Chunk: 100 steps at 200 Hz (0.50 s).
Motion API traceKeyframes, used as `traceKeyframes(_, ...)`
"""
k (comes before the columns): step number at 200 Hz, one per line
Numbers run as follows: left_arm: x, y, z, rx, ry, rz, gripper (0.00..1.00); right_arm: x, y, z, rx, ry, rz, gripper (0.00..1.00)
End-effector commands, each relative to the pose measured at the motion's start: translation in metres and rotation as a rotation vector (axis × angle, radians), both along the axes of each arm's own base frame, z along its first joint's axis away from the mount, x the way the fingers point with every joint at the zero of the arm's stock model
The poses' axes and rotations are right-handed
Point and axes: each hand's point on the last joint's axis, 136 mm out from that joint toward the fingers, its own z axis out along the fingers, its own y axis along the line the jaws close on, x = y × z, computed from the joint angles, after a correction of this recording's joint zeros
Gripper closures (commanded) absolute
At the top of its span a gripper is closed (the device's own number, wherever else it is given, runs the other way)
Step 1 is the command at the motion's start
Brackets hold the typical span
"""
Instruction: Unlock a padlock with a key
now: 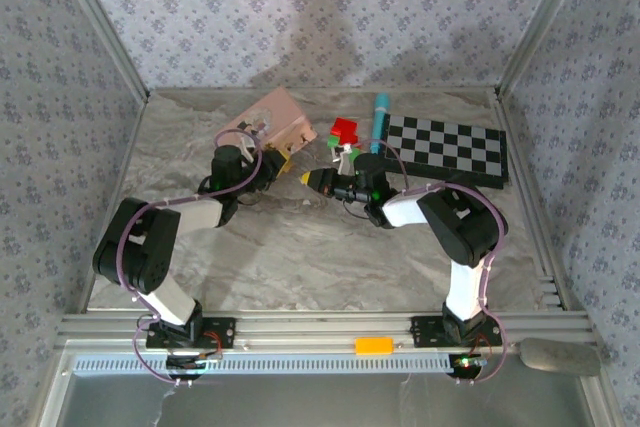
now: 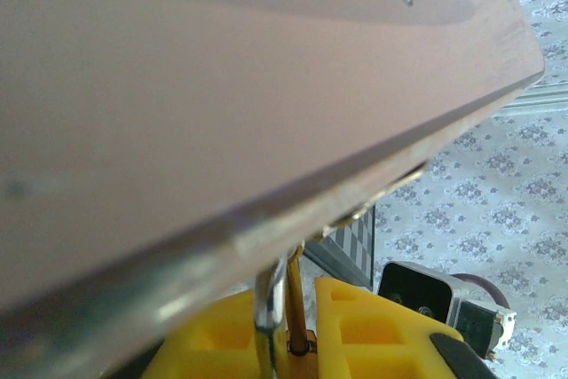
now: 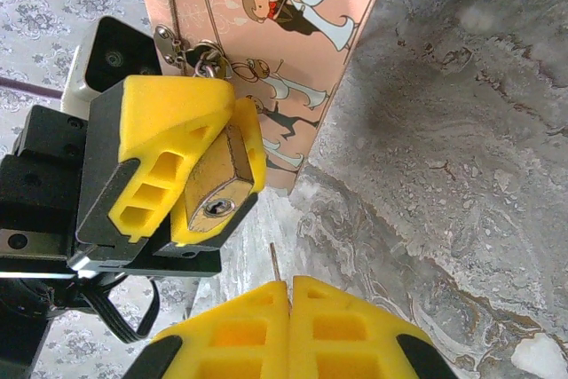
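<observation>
I see the left gripper [image 3: 233, 115] clamping the padlock [image 3: 211, 191] at the pink box [image 3: 355, 6] edge; the right gripper [image 3: 288, 295] pinches the key [image 3: 274, 264] nearby, bare table [image 3: 444, 175] beside.

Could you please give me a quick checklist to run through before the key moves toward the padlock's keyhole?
1. The small brass padlock is clamped between the left jaws: ok.
2. Its keyhole faces the right jaws: ok.
3. The thin silvery metal key is pinched in the shut right jaws, tip sticking out: ok.
4. Key tip lined up with the keyhole: not ok; in the right wrist view it sits lower and to the right, apart from the lock.
5. Key blade turned to match the slot: cannot tell.
6. The silvery shackle is hooked through the latch of the pink cartoon-printed box: ok.
</observation>
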Motion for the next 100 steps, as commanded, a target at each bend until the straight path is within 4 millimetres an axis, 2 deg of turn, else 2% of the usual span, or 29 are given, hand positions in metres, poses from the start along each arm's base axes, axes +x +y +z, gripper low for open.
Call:
traceKeyframes(1, 0.001, -0.005, 0.044, -0.054, -0.135, -0.012, 1.0, 0.004, 0.006, 0.018, 0.027, -0.04, 0.002, 1.0)
traceKeyframes(100, -0.002, -0.006, 0.043, -0.049, -0.136, -0.016, 1.0, 0.006, 0.018, 0.029, 0.051, -0.06, 0.023, 1.0)
